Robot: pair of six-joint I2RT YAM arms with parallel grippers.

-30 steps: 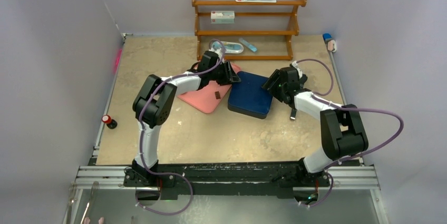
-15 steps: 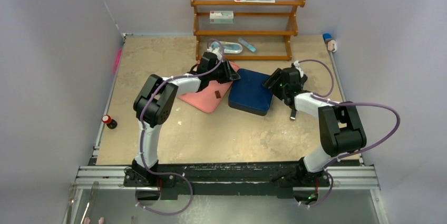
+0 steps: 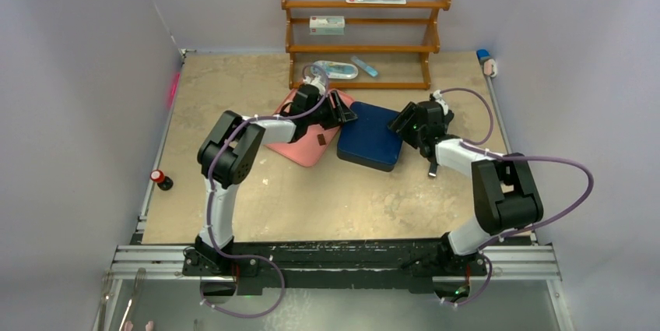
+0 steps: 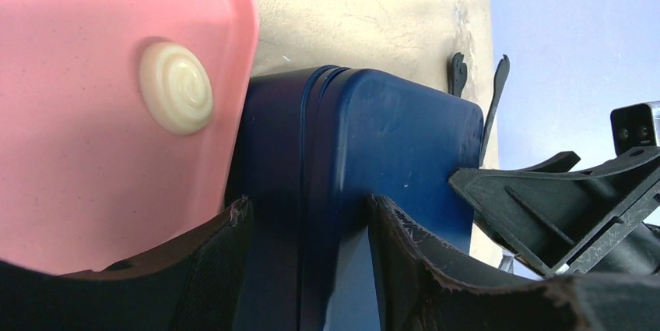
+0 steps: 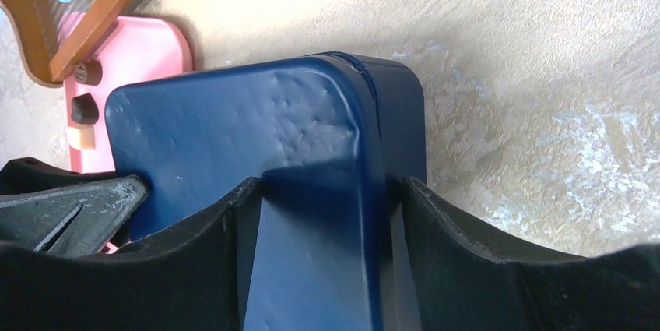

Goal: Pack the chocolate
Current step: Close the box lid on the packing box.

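A closed dark blue box (image 3: pixel 370 138) lies mid-table next to a pink tray (image 3: pixel 300 148). My left gripper (image 3: pixel 342 113) is opening at the box's left edge (image 4: pixel 389 128), one finger (image 4: pixel 226 261) on each side of the rim. My right gripper (image 3: pixel 401 122) is shut on the box's right edge (image 5: pixel 233 128), also with one finger on each side. More than one dark chocolate (image 3: pixel 321 140) lies on the tray. A cream-white swirl chocolate (image 4: pixel 177 86) shows on the tray (image 4: pixel 93 152) in the left wrist view. Two dark pieces (image 5: pixel 81 109) show on the tray (image 5: pixel 136 54) in the right wrist view. The inside of the box is hidden.
A wooden shelf rack (image 3: pixel 362 27) with small packets stands at the back. A red-capped item (image 3: pixel 161 179) sits near the left edge and a pink marker (image 3: pixel 173 88) lies by the left wall. A small dark tool (image 3: pixel 432 167) lies right of the box.
The blue box has turned and shifted slightly between the two grippers. My left gripper has opened a little; both stay on the box.
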